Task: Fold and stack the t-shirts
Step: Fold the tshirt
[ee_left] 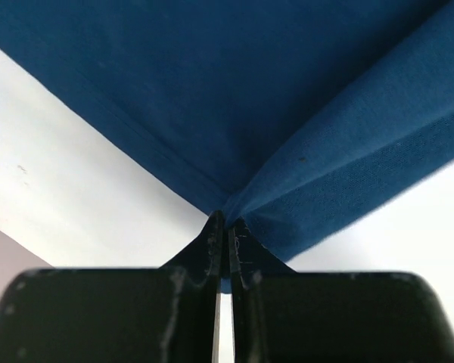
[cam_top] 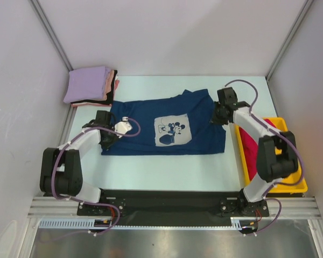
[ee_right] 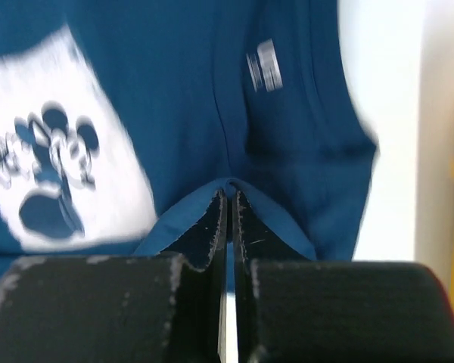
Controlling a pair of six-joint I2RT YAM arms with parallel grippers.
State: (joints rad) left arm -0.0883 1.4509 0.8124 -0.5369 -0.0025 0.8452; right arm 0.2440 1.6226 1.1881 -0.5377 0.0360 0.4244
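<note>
A navy blue t-shirt (cam_top: 167, 129) lies spread on the table, its white cartoon-mouse print (cam_top: 172, 130) facing up. My left gripper (cam_top: 110, 131) is at the shirt's left edge. In the left wrist view it (ee_left: 225, 221) is shut on a pinched fold of navy cloth (ee_left: 250, 91). At the shirt's right edge, my right gripper (cam_top: 216, 115) is also shut on a raised fold (ee_right: 228, 193), with the print (ee_right: 53, 166) to its left. Folded t-shirts are stacked at the back left, lavender (cam_top: 88, 83) on top, with pink (cam_top: 114, 79) and darker ones beneath.
A yellow plastic tray (cam_top: 290, 185) stands at the table's right edge beside the right arm, with a crimson t-shirt (cam_top: 255, 148) lying in it. White walls with metal posts close in the table on three sides.
</note>
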